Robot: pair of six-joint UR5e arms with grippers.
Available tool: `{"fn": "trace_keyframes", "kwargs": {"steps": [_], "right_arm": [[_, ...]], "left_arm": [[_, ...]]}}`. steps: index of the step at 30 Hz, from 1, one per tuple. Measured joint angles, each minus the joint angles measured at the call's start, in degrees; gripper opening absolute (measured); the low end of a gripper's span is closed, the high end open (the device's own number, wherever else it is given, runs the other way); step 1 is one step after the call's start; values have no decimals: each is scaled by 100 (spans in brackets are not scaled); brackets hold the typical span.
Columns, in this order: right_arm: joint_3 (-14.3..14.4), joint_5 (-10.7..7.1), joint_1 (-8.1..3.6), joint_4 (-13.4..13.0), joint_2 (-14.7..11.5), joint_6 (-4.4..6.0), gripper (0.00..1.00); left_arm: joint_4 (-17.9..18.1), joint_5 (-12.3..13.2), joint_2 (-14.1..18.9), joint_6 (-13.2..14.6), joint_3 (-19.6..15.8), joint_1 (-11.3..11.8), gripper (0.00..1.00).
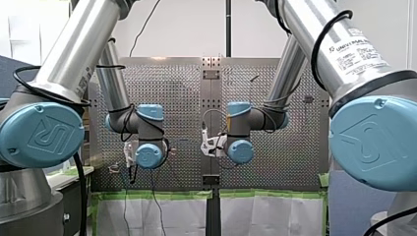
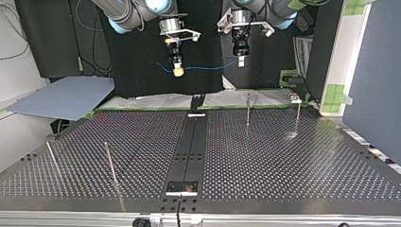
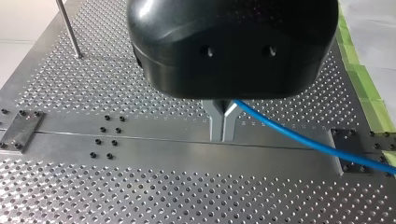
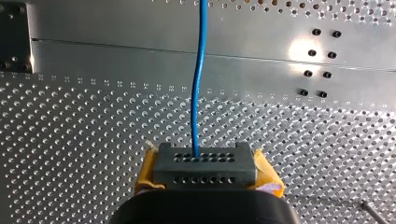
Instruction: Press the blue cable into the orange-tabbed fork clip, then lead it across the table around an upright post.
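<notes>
The blue cable hangs stretched between my two grippers, high above the table's far edge in the top view. My left gripper has its metal fingers pressed together on it. In the left wrist view the cable comes out at the base of the shut fingers of the left gripper and runs off to one side. My right gripper, with yellow pads, is shut on the cable too. In the right wrist view the cable leads straight ahead from the right gripper. I cannot pick out the orange-tabbed fork clip.
Thin upright posts stand on the perforated table: two at the top view's right, a post and a post, and two at its left, a post and a post. A dark strip runs down the middle.
</notes>
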Motion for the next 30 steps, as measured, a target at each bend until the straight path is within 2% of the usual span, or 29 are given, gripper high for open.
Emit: {"fn": "trace_keyframes", "kwargs": {"steps": [30], "right_arm": [[-9, 9, -9, 0, -9, 0, 0]], "left_arm": [[0, 70, -96, 26, 18, 79, 0]]}}
